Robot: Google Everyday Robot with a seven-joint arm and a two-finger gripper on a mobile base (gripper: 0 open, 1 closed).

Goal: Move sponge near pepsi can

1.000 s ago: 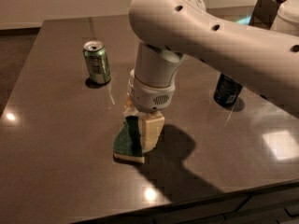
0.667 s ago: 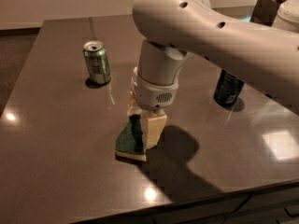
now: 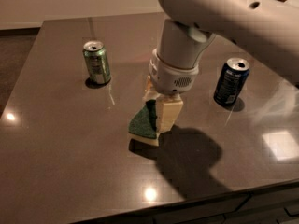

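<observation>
The sponge [image 3: 144, 123] has a dark green top over pale yellow foam. It hangs tilted between the cream fingers [image 3: 169, 115] of my gripper [image 3: 158, 115], its lower edge at or just above the table near the middle. The gripper points down from the big white arm and is shut on the sponge. The pepsi can [image 3: 231, 81] is dark blue with a silver top. It stands upright to the right of the gripper, about a can's height away from it.
A green soda can [image 3: 96, 62] stands upright at the left back of the dark brown table [image 3: 56, 153]. The white arm [image 3: 233, 13] spans the upper right. The table's front edge runs along the bottom of the view.
The gripper with the sponge has shifted a little to the right, toward the pepsi can. Both cans stand where they stood.
</observation>
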